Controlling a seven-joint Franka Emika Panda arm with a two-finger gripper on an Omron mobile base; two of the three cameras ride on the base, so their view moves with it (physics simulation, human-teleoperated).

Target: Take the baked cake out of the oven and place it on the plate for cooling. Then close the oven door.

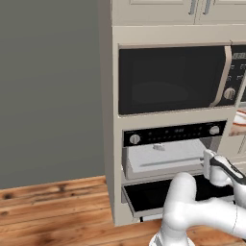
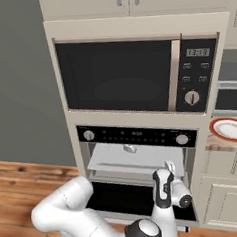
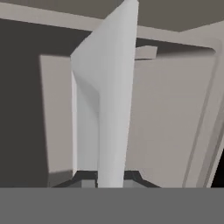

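The cake [image 2: 129,149] sits deep inside the oven [image 2: 136,135], near the back of the grey tray [image 2: 143,161] and about midway across it. It is a small pale wedge, too small here to make out the cherry, and it looks light and easy to tip.

Your gripper [image 2: 170,166] is at the tray's front right corner, just inside the oven mouth. In the hand view a pale slab runs up from between the two dark finger tips [image 3: 89,178], so the jaws look clenched on the tray's edge rather than on the cake.

If you are drawing the tray out, pull straight and level toward the front of the oven. A twist or a jerk could slide the slice or knock it over. Stop once the cake is clear of the oven's top edge, then let go and come in from above.

The oven door [image 2: 121,200] juts out toward you below the oven mouth, so keep your arm above it. The plate [image 2: 214,129], red-rimmed with a white centre, waits on the counter to the right of the oven, at about the height of its control strip. The microwave [image 2: 117,75] is directly above the oven.
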